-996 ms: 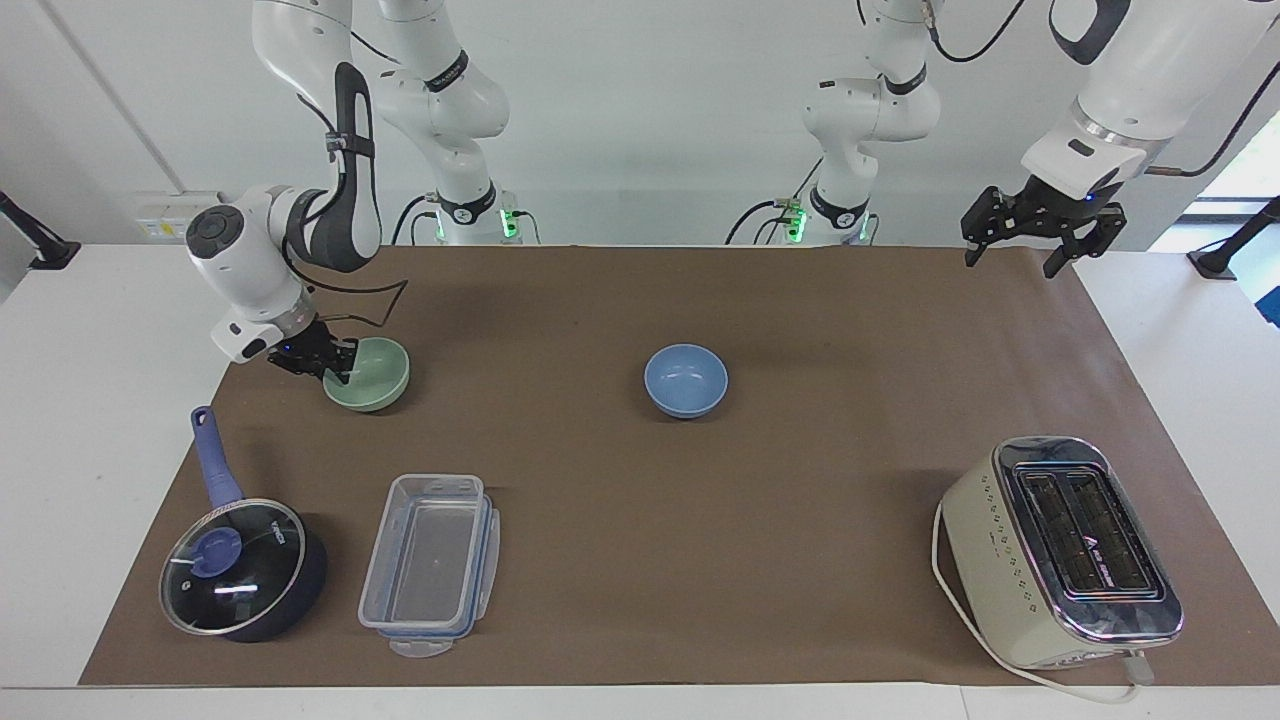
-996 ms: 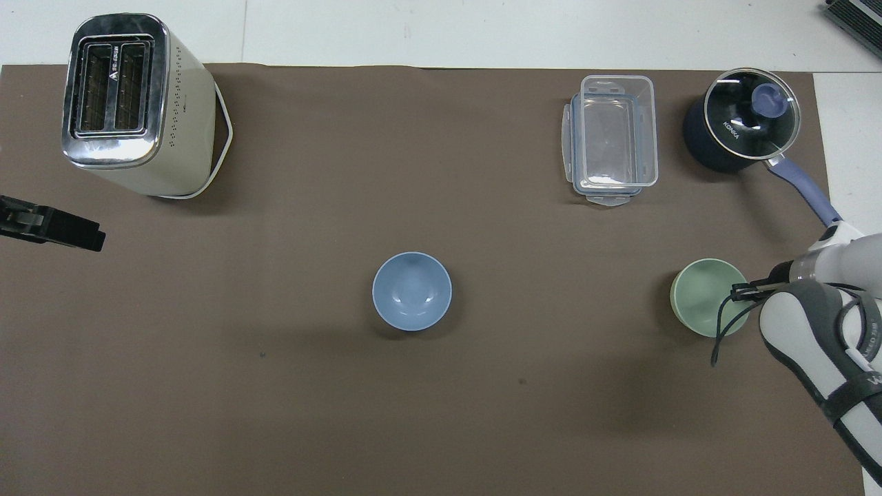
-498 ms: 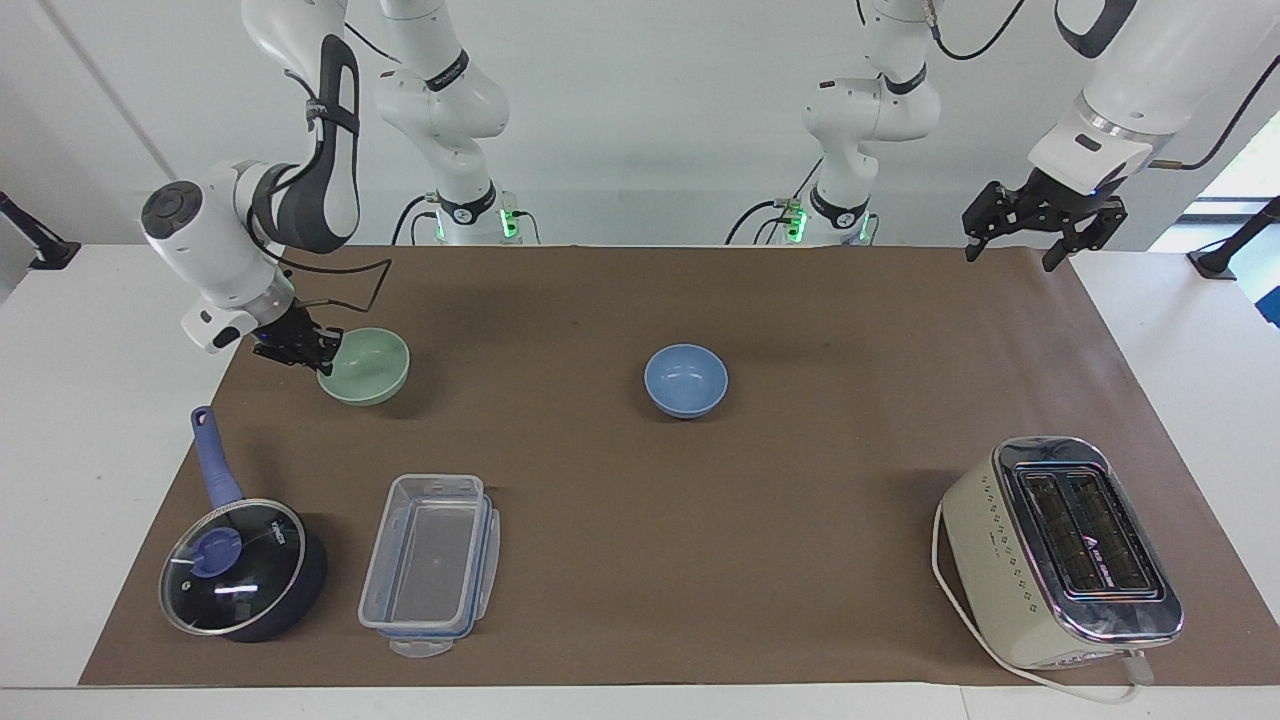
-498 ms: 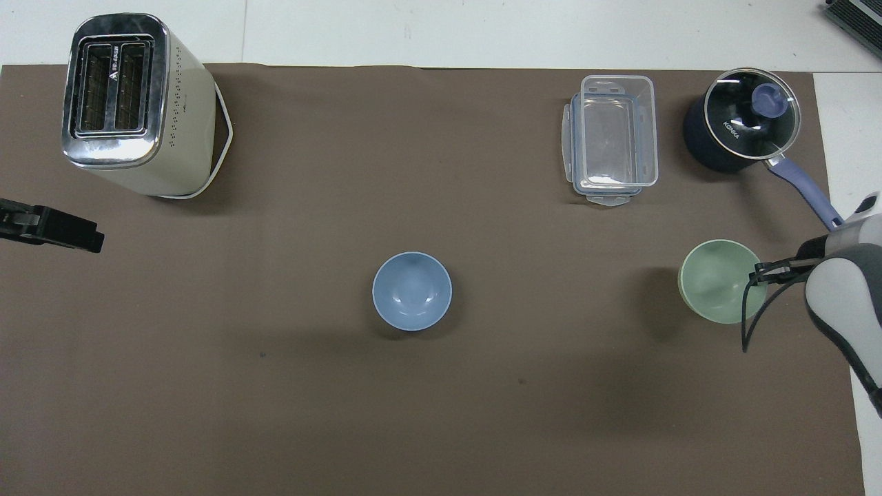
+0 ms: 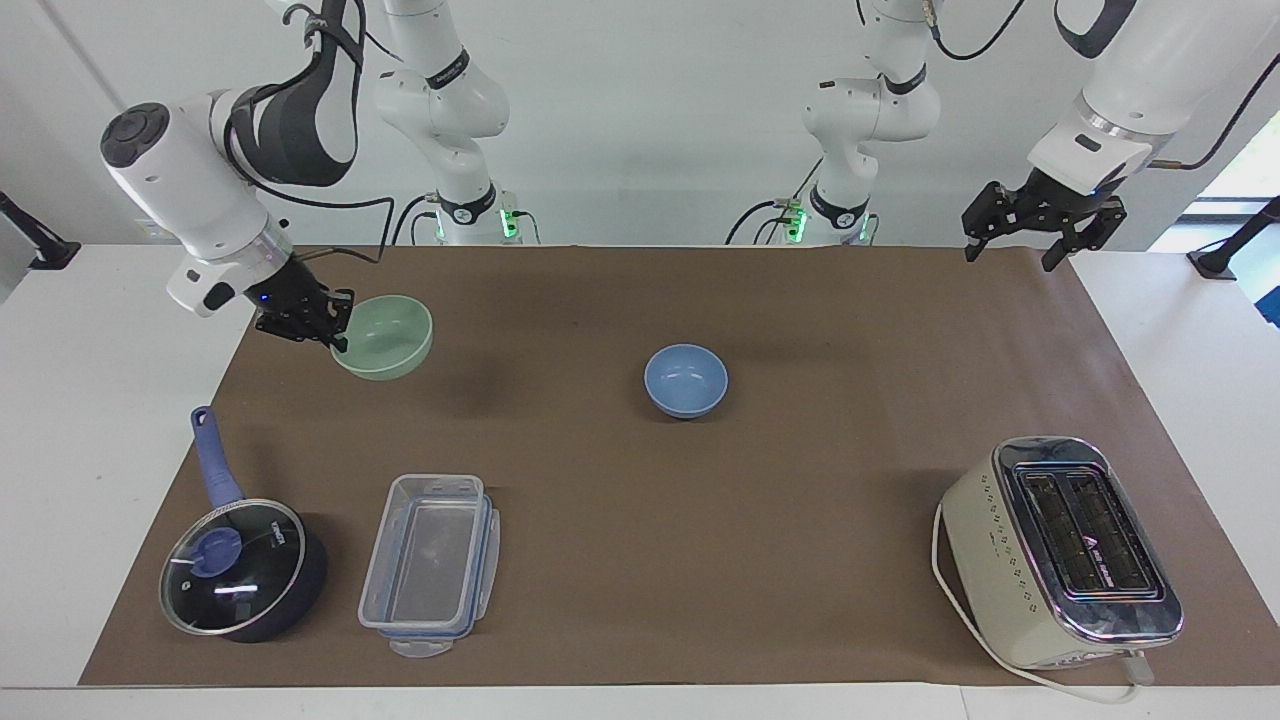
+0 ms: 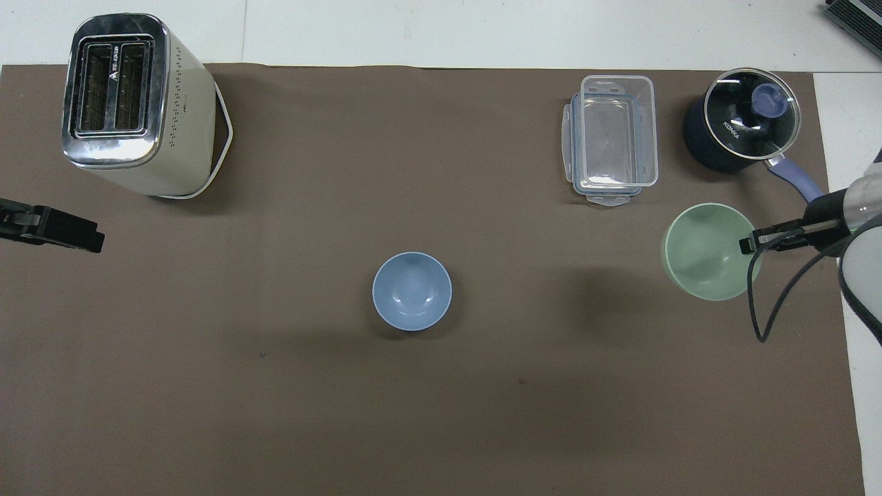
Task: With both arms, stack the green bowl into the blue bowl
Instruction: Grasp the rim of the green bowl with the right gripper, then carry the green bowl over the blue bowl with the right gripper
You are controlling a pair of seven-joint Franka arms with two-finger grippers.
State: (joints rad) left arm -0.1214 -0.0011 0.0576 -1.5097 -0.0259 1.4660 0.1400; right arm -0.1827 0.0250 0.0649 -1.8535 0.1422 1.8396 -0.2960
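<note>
The pale green bowl [image 5: 388, 340] hangs in the air over the brown mat at the right arm's end of the table, and also shows in the overhead view [image 6: 706, 253]. My right gripper [image 5: 336, 334] is shut on its rim, on the side away from the table's middle, as the overhead view [image 6: 750, 244] also shows. The blue bowl [image 5: 686, 380] stands upright and empty on the middle of the mat [image 6: 412, 291]. My left gripper [image 5: 1010, 262] is open and empty, held in the air over the mat's edge at the left arm's end.
A cream toaster [image 5: 1060, 550] stands far from the robots at the left arm's end. A clear plastic container [image 5: 430, 560] and a dark-blue lidded saucepan [image 5: 245, 568] stand far from the robots at the right arm's end, beside where the green bowl hangs.
My right gripper has lifted the green bowl off the mat and carried it up and a little toward the table's middle. The left arm has hardly moved.
</note>
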